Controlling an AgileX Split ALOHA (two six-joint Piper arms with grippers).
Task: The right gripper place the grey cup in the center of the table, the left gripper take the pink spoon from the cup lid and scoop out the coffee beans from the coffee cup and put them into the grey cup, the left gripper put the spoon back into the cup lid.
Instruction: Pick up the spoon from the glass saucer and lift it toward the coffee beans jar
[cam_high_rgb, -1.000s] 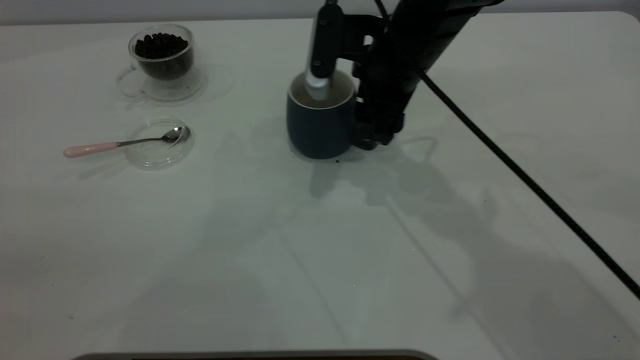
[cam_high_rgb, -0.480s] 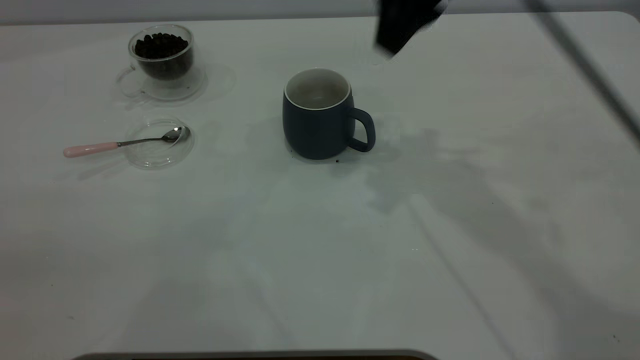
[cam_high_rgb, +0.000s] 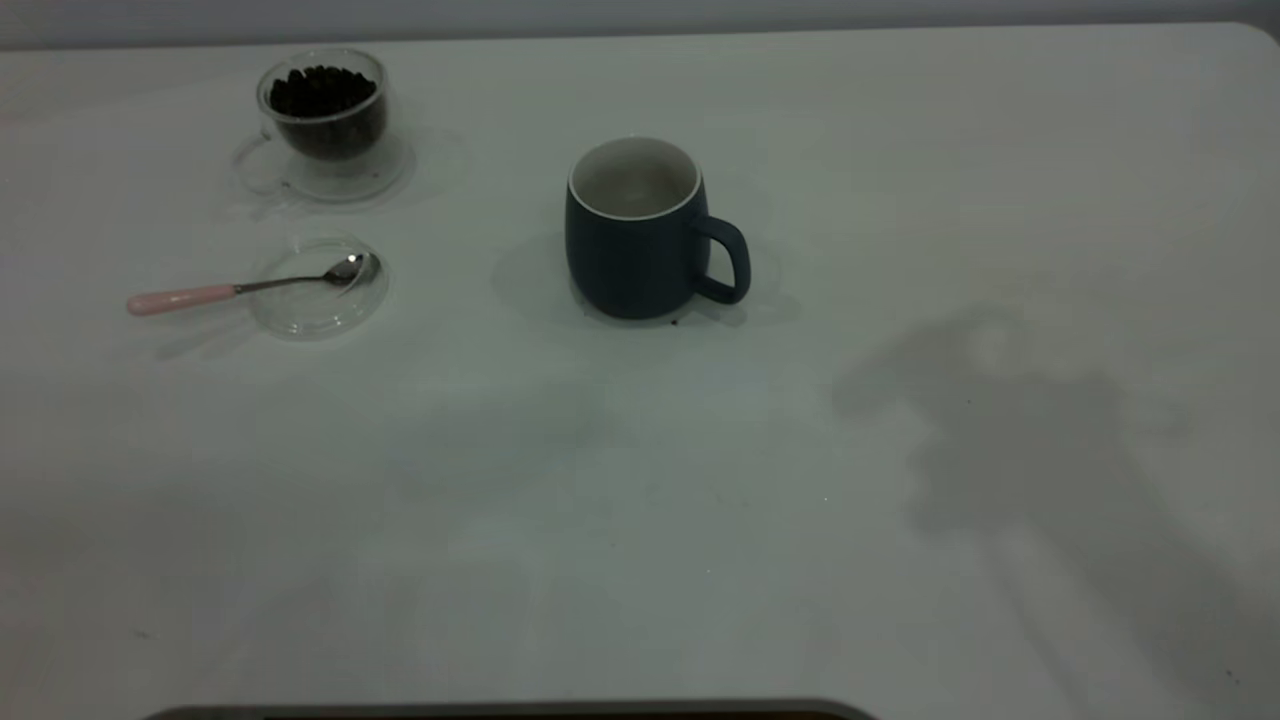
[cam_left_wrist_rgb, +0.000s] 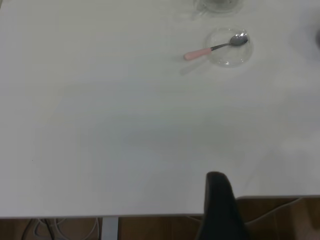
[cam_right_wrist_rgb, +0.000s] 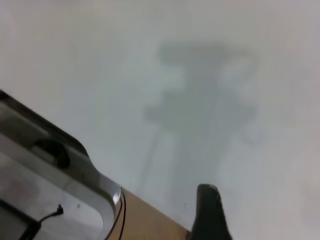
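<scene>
A: Exterior view shows the grey cup (cam_high_rgb: 637, 232) upright near the middle of the bench (cam_high_rgb: 640, 500), its handle toward the right arm's side. No gripper is near it in this view.

B: And the spoon?

A: The pink spoon (cam_high_rgb: 250, 286) lies with its metal bowl inside the cup lid (cam_high_rgb: 318, 310) and its pink handle out over the rim, on the left arm's side. Just behind the lid stands the coffee cup (cam_high_rgb: 322, 112), full of coffee beans (cam_high_rgb: 320, 88).

B: Where are the grippers?

A: In the left wrist view, one dark finger of the left gripper (cam_left_wrist_rgb: 220, 210) shows at the bench edge, well apart from the spoon. The right gripper (cam_right_wrist_rgb: 210, 212) shows one finger above bare bench. If they are wide or narrow, I cannot tell.
</scene>
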